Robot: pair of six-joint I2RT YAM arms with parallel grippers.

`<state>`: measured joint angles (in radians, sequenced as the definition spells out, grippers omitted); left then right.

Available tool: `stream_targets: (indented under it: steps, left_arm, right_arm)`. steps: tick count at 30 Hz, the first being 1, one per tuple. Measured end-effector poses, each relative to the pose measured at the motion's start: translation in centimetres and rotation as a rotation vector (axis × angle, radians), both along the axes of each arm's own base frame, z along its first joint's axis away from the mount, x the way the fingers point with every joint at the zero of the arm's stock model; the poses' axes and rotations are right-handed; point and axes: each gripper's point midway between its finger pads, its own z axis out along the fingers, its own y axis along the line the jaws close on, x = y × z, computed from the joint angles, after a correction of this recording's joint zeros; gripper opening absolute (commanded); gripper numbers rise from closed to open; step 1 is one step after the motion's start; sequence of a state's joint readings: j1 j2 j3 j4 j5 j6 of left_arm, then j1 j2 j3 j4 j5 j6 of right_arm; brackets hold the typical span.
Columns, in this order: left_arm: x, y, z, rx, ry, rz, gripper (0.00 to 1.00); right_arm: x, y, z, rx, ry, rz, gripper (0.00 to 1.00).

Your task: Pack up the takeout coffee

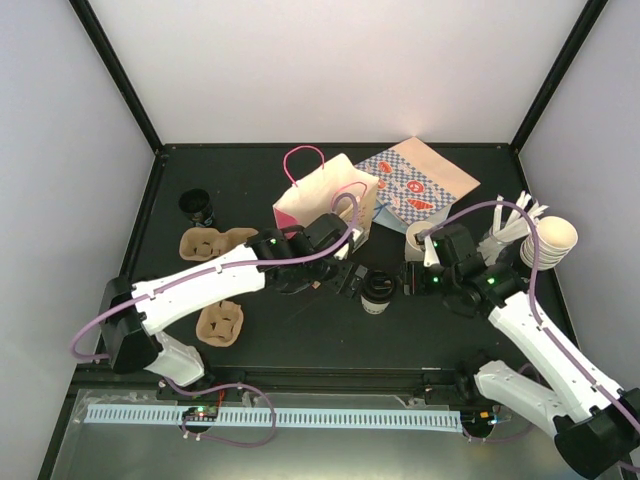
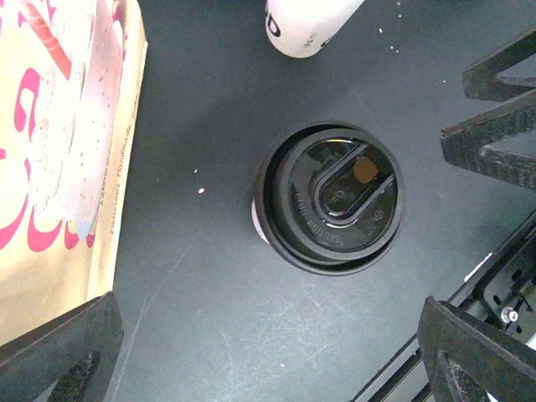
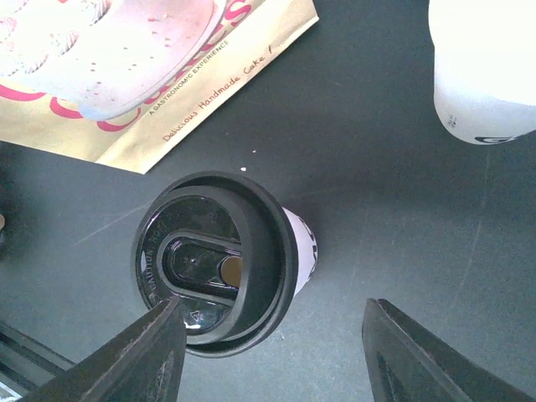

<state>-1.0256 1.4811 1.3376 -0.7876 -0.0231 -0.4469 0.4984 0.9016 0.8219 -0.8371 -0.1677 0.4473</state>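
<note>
The takeout coffee (image 2: 328, 198) stands upright ahead of the left end effector (image 2: 270, 301), beyond the tips of its wide-open fingers, while the right end effector (image 3: 272, 306), also let go, hangs a bit off-centre

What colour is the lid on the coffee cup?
Black. The lid shows best in the left wrist view.

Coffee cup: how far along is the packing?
Done: the black lid sits on the coffee cup. In hand: nothing; the left gripper and right gripper hover open near the cup, which stands on the table. Left: grip the cup and put it into the pink bag nearby.
</note>
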Motion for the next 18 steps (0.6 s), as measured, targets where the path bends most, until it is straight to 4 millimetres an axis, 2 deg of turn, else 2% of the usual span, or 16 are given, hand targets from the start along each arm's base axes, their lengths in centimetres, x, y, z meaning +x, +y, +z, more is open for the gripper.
stream_targets:
  steps: [4, 6, 8, 9, 18]
  left_arm:
    - [0.19, 0.59, -0.32, -0.017, 0.013, 0.017, 0.99]
    - [0.24, 0.79, -0.27, -0.028, 0.015, 0.023, 0.99]
    - [0.3, 0.89, -0.12, -0.037, 0.014, 0.027, 0.98]
    - [0.33, 0.91, -0.01, -0.043, 0.012, 0.029, 0.98]
    - [0.31, 0.96, -0.08, -0.053, 0.012, 0.029, 0.98]
  right_arm:
    - [-0.16, 0.2, -0.27, -0.018, 0.007, 0.009, 0.69]
    - [-0.19, 0.2, -0.35, -0.028, 0.007, 0.011, 0.78]
    - [-0.24, 0.26, -0.25, -0.032, 0.005, 0.013, 0.95]
    - [-0.28, 0.32, -0.15, -0.035, 0.001, 0.021, 0.99]
    - [-0.2, 0.58, 0.36, -0.049, -0.011, 0.025, 1.0]
